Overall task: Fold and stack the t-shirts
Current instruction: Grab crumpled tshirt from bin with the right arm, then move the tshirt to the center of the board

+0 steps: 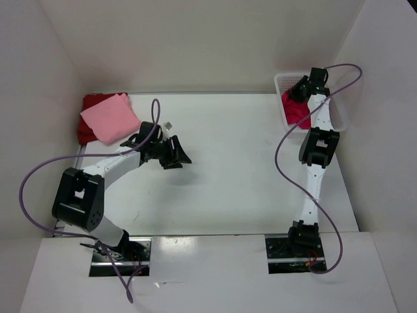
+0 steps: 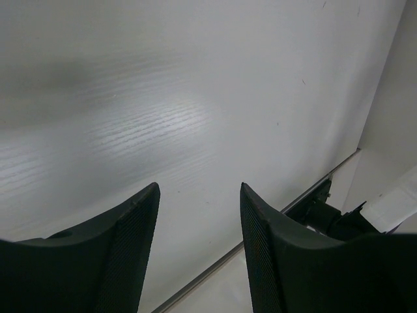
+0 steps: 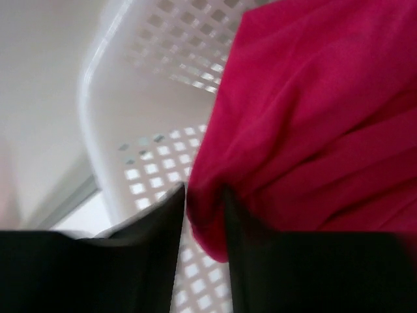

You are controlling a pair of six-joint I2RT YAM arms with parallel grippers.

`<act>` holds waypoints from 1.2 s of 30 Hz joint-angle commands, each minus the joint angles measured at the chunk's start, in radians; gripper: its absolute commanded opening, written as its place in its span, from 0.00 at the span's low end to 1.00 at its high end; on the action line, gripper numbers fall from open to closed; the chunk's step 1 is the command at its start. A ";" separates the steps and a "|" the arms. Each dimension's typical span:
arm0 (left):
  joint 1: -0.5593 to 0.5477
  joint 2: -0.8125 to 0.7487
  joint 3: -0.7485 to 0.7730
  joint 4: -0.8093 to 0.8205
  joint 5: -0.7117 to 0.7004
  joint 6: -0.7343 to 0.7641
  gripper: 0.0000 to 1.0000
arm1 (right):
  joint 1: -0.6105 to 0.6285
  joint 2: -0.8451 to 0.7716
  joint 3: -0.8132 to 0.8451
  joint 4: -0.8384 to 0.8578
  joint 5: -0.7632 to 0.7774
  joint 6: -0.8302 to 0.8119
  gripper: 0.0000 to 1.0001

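A folded light pink t-shirt (image 1: 109, 119) lies on a folded dark red t-shirt (image 1: 85, 132) at the table's far left corner. The bright crimson-magenta t-shirt (image 1: 294, 111) lies bunched in the white lattice basket (image 1: 281, 81) at the far right. My right gripper (image 1: 301, 88) reaches into the basket. In the right wrist view it (image 3: 204, 195) is shut on a fold of the crimson shirt (image 3: 313, 117). My left gripper (image 1: 179, 153) is open and empty over bare table, right of the stack. Its jaws (image 2: 199, 189) stand wide apart.
The white basket wall (image 3: 150, 169) stands close beside the right fingers. White walls enclose the table on the left, back and right. The table's near edge and an arm base (image 2: 326, 212) show in the left wrist view.
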 commanded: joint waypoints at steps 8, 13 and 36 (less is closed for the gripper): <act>0.000 0.006 0.078 0.000 -0.011 0.009 0.60 | 0.057 -0.052 0.161 -0.123 0.001 0.025 0.00; 0.009 0.006 0.153 -0.009 0.015 0.020 0.61 | 0.097 -0.296 0.172 -0.132 0.082 0.034 0.00; 0.449 -0.106 0.136 0.023 0.113 -0.179 0.73 | 0.549 -1.186 -0.325 0.394 -0.419 0.106 0.02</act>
